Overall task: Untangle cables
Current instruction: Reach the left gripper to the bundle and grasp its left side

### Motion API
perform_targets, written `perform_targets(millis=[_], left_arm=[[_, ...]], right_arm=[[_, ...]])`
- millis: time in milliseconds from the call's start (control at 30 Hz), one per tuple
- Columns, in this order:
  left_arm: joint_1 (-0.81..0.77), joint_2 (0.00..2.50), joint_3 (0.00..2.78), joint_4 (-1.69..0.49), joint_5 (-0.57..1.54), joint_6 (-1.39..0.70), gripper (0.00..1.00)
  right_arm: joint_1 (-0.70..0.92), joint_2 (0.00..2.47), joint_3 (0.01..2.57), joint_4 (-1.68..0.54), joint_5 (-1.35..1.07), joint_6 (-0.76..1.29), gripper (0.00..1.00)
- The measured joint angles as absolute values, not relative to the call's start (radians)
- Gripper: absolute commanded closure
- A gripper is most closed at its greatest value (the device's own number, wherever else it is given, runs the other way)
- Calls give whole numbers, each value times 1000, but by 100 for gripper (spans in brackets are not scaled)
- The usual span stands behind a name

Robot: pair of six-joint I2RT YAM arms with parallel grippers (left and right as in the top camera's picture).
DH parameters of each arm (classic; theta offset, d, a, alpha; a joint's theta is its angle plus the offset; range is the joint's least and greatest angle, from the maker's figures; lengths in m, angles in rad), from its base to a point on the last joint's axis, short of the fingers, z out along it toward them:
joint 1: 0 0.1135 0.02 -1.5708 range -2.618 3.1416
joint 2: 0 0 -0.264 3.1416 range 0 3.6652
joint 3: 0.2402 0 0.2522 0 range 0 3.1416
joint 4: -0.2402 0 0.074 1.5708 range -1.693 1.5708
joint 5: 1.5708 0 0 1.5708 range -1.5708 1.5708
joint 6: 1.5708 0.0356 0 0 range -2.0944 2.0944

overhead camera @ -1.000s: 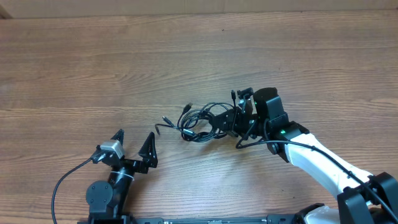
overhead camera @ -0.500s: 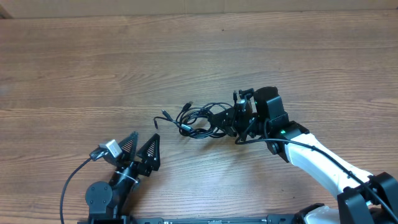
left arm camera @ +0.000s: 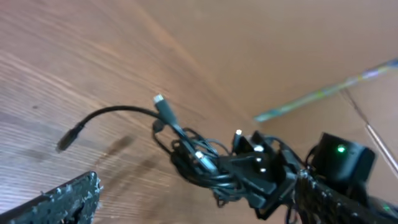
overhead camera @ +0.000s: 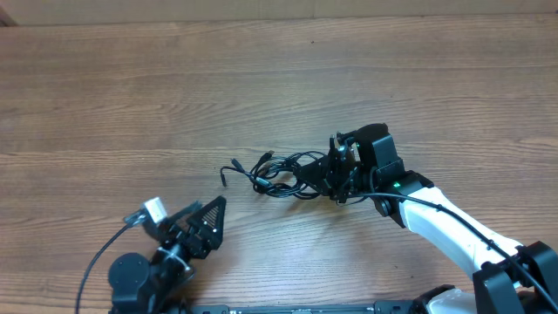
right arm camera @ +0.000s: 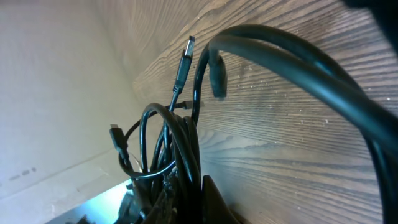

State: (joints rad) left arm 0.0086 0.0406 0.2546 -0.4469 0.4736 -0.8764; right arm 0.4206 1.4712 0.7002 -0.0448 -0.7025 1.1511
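Note:
The cables (overhead camera: pixel 281 173) hang as one black tangle above the wooden table, with plug ends trailing out to the left (overhead camera: pixel 225 178). My right gripper (overhead camera: pixel 335 175) is shut on the tangle's right side. In the right wrist view the cables (right arm camera: pixel 179 140) rise as a bunch from between its fingers (right arm camera: pixel 214 202). My left gripper (overhead camera: pixel 202 216) stands open near the front edge, left of and below the tangle, touching nothing. From the left wrist view the cables (left arm camera: pixel 198 158) lie ahead beyond the spread fingertips (left arm camera: pixel 69 193), one plug (left arm camera: pixel 162 106) raised.
Thicker black wires run from the arm bases: one loops by the left base (overhead camera: pixel 91 266), and one lies along the white right arm (overhead camera: pixel 453 222). Bare wooden table (overhead camera: pixel 261 78) extends behind and to the left of the tangle.
My left gripper has drawn back toward the front edge and turned to the right, staying open. The right gripper stays shut on the tangle, which has shifted slightly.

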Motion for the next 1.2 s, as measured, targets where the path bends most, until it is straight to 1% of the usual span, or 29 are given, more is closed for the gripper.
perform_targets(millis=[33, 67, 100, 200, 267, 333, 367, 400, 467, 533, 600, 700, 833, 900, 933, 967, 1100, 1200], left_arm=[[9, 70, 329, -550, 459, -875, 0], [9, 90, 362, -578, 452, -873, 0], [9, 136, 426, -660, 443, -877, 0], [9, 260, 512, -725, 459, -912, 0], [9, 388, 552, -664, 522, -963, 0], [9, 491, 564, -551, 596, -1010, 0], [9, 522, 565, -543, 614, -1034, 0], [9, 548, 565, -540, 632, -1068, 4], [9, 606, 565, -546, 671, -1144, 5], [9, 678, 565, -564, 735, -1245, 17], [8, 730, 565, -569, 796, -1312, 19], [-7, 816, 565, -569, 857, -1394, 18], [-62, 897, 565, -559, 880, -1475, 20], [-94, 947, 565, -524, 881, -1510, 25], [-109, 970, 565, -496, 878, -1526, 31], [-120, 986, 565, -469, 876, -1542, 34], [-141, 1042, 566, -350, 858, -1588, 37], [-143, 1081, 566, -294, 839, -1604, 36]], right_arm=[[421, 1471, 700, -44, -703, 1158, 96], [421, 1471, 700, -45, -702, 1159, 96], [421, 1471, 700, -44, -702, 1167, 96], [421, 1471, 700, -44, -702, 1174, 96], [421, 1471, 700, -44, -702, 1175, 96], [421, 1471, 701, -45, -702, 1177, 96], [421, 1471, 700, -45, -702, 1178, 96], [421, 1471, 700, -46, -703, 1178, 96], [421, 1471, 700, -46, -702, 1178, 96], [421, 1471, 700, -47, -701, 1177, 96], [421, 1471, 700, -46, -699, 1177, 96], [421, 1471, 700, -47, -694, 1177, 96], [421, 1471, 700, -46, -690, 1178, 96], [421, 1471, 700, -47, -689, 1178, 96], [421, 1471, 701, -47, -688, 1178, 96], [421, 1471, 700, -46, -688, 1177, 96], [421, 1471, 700, -67, -687, 1178, 96], [421, 1471, 701, -83, -687, 1178, 96]])
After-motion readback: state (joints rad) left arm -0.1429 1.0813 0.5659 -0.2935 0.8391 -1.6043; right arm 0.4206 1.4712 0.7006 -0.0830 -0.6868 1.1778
